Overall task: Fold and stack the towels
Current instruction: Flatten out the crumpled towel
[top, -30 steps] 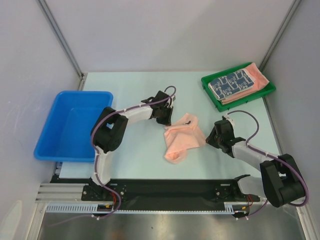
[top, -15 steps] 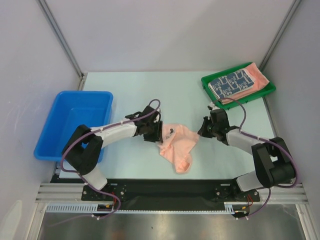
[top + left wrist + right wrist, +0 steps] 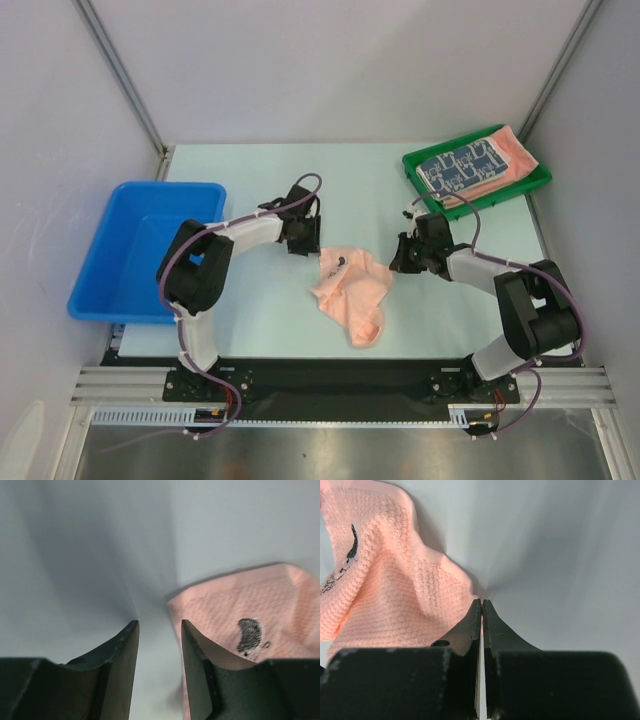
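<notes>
Your salmon-pink towel (image 3: 350, 292) sits crumpled, waffle-textured, dark mark on it — left gripper (image 3: 159, 624) half-open on nothing, right gripper (image 3: 482, 601) closed tight at its edge.

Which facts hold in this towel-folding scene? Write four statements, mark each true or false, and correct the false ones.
1. The left gripper has its jaws apart with nothing between them. True.
2. The right gripper is wide open. False: it is shut.
3. The dark blue patterned towel lies in the green tray. True.
4. The salmon-pink towel on the table is folded into a neat square. False: it lies rumpled between the two grippers.
</notes>
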`<state>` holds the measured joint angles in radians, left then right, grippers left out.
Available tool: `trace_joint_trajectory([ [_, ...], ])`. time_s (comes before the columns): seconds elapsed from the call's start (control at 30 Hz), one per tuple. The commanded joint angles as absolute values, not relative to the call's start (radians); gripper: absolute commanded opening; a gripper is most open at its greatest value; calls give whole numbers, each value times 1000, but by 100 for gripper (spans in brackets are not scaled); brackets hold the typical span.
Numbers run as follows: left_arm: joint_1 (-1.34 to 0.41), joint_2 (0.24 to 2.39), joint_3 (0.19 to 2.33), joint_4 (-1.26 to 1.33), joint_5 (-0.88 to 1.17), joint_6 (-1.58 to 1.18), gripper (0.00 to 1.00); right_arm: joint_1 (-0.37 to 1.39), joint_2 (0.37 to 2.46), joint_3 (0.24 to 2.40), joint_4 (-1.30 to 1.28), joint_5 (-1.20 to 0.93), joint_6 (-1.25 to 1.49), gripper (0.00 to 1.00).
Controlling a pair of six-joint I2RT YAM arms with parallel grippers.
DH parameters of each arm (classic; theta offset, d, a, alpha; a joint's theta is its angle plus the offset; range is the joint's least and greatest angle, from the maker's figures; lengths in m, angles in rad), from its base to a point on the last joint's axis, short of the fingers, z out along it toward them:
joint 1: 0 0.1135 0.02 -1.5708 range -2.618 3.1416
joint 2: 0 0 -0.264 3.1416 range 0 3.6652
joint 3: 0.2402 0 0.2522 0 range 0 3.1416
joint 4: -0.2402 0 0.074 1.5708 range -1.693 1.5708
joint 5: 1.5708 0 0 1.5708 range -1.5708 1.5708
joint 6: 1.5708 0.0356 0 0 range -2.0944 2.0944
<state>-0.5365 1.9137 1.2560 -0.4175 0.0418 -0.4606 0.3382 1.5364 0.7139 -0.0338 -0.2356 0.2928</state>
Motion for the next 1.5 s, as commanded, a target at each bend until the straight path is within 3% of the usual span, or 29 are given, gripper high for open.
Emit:
trace_joint_trajectory([
  [0.0,-545,1959,1298,-374,92,-443,45,336,1557,739,-29,-253,272,0],
  [0.6,-606,2057,1353,-509,-47,-471,38,341,1543,749,-23,-261,296,0],
  [0.8,-617,2118,1365,-526,-57,-479,27,339,1537,752,-29,-258,296,0],
  [0.9,-618,2152,1396,-540,-34,-473,15,339,1537,753,-29,-255,299,0],
  [0.97,-618,2166,1411,-545,-8,-463,1,339,1537,759,-32,-255,301,0],
  [1.07,-618,2163,1443,-568,-8,-448,0,339,1531,773,-43,-255,301,0],
  [1.17,-614,2116,1491,-624,-17,-413,1,339,1522,820,-77,-241,292,0],
  [1.47,-554,1694,1687,-767,-129,-246,0,339,1307,1110,-290,-103,196,0],
])
